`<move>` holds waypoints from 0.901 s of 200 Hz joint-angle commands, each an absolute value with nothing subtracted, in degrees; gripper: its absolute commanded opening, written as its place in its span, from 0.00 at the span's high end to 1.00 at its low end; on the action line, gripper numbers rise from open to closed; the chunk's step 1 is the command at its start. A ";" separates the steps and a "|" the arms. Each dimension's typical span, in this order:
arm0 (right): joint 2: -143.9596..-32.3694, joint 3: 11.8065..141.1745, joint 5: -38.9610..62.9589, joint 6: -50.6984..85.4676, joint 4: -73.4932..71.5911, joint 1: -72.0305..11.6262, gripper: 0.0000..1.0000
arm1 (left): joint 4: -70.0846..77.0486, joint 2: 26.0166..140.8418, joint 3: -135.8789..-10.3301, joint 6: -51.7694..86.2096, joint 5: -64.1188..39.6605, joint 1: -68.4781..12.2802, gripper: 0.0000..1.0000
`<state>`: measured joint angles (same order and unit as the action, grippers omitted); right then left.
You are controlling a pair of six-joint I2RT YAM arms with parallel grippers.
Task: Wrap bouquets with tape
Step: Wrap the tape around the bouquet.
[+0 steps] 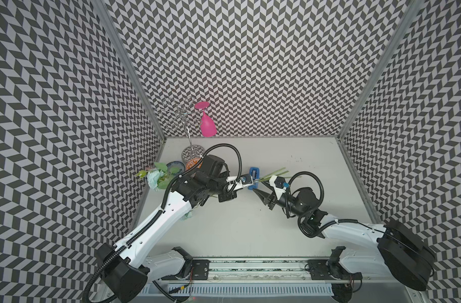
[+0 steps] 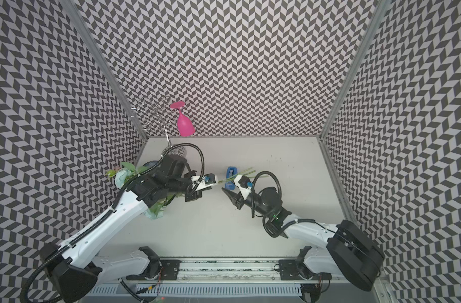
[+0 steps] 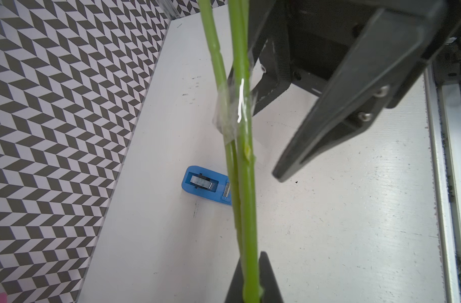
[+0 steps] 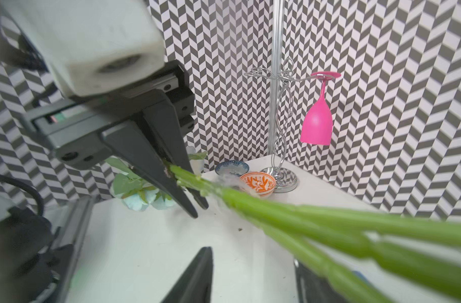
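Holding: left gripper [image 4: 183, 189] pinches the bouquet [image 1: 155, 177] stems [image 3: 246, 210] mid-table, blooms far left
Right gripper [image 1: 260, 196]: jaws apart, empty, just beside stems
Tape [image 3: 205, 185]: beneath stems
Handling: light, springy, likely slippery; grip below the taped band [image 3: 230, 110]

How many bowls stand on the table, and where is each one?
2. The orange-patterned bowl stands beside the base of the wire glass rack. The blue-patterned bowl stands just behind it, nearer the wall. The arms may hide more.
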<state>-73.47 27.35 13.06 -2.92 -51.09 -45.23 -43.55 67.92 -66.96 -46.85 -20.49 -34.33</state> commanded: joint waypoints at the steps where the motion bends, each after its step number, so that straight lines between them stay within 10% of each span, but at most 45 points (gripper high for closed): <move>1: -73.82 28.77 15.62 -2.08 -54.92 -45.09 0.70 | -44.17 66.82 -69.18 -47.72 -22.19 -33.84 1.00; 45: -70.95 30.79 25.21 -1.48 -47.62 -45.18 1.00 | -41.39 65.65 -66.80 -46.86 -20.11 -33.17 1.00; 180: -66.87 43.18 29.76 12.28 -32.01 -45.48 0.87 | -40.52 67.37 -65.19 -46.26 -14.15 -34.72 1.00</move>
